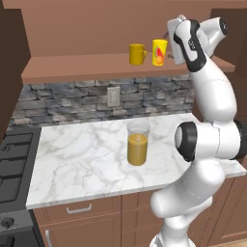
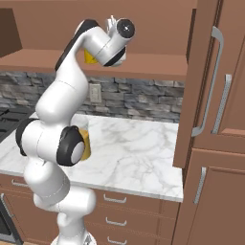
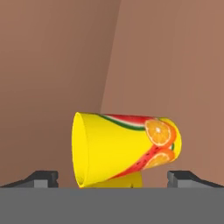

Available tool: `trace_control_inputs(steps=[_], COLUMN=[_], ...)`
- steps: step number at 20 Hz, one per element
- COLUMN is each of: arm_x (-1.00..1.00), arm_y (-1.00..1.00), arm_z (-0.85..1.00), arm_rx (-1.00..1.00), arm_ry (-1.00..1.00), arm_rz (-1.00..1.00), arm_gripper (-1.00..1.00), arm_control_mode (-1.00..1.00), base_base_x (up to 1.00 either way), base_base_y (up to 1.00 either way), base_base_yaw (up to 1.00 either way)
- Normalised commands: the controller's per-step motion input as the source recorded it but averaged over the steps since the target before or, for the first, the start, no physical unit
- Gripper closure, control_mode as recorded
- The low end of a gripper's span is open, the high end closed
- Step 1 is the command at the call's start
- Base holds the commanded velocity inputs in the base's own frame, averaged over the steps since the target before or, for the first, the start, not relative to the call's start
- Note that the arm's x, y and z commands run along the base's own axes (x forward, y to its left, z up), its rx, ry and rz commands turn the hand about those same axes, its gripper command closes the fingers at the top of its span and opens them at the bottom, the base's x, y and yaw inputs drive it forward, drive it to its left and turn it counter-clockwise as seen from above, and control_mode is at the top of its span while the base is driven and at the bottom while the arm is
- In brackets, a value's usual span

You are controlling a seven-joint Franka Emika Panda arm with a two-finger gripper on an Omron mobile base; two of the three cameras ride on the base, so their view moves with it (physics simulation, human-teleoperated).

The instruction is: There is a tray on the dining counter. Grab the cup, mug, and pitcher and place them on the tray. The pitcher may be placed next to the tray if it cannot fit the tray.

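The hand (image 3: 112, 178) is hovering wide open, fingertips flanking the cup (image 3: 124, 148) directly ahead; advancing squarely before closing should avoid tipping it.

Clear glass pitcher (image 1: 138, 143), marble counter (image 1: 87, 159)

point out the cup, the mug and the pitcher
cup (image 1: 159, 52), left base view, on its printed side
mug (image 1: 136, 54), left base view, on its body
pitcher (image 1: 138, 148), left base view, on the juice

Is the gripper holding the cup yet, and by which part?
Nothing is held. The gripper is open, fingertips standing wide on either side of the cup on the shelf.
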Motion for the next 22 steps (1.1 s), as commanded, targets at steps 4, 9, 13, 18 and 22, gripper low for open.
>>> trace_control_inputs(steps=[4, 9, 13, 18, 22], arm_x=[0.28, 0.28, 0.08, 0.00, 0.00], arm_y=[0.00, 0.00, 0.00, 0.00, 0.00], arm_z=[-0.07, -0.01, -0.01, 0.00, -0.07], arm_rx=[0.00, 0.00, 0.00, 0.00, 0.00], arm_ry=[0.00, 0.00, 0.02, 0.08, 0.10], arm_rz=[0.00, 0.00, 0.00, 0.00, 0.00], arm_gripper=[-1.00, -1.00, -1.00, -1.00, -1.00], arm_control_mode=[-1.00, -1.00, -1.00, -1.00, -1.00], base_base_x=[0.00, 0.00, 0.00, 0.00, 0.00], base_base_y=[0.00, 0.00, 0.00, 0.00, 0.00], base_base_yaw=[0.00, 0.00, 0.00, 0.00, 0.00])
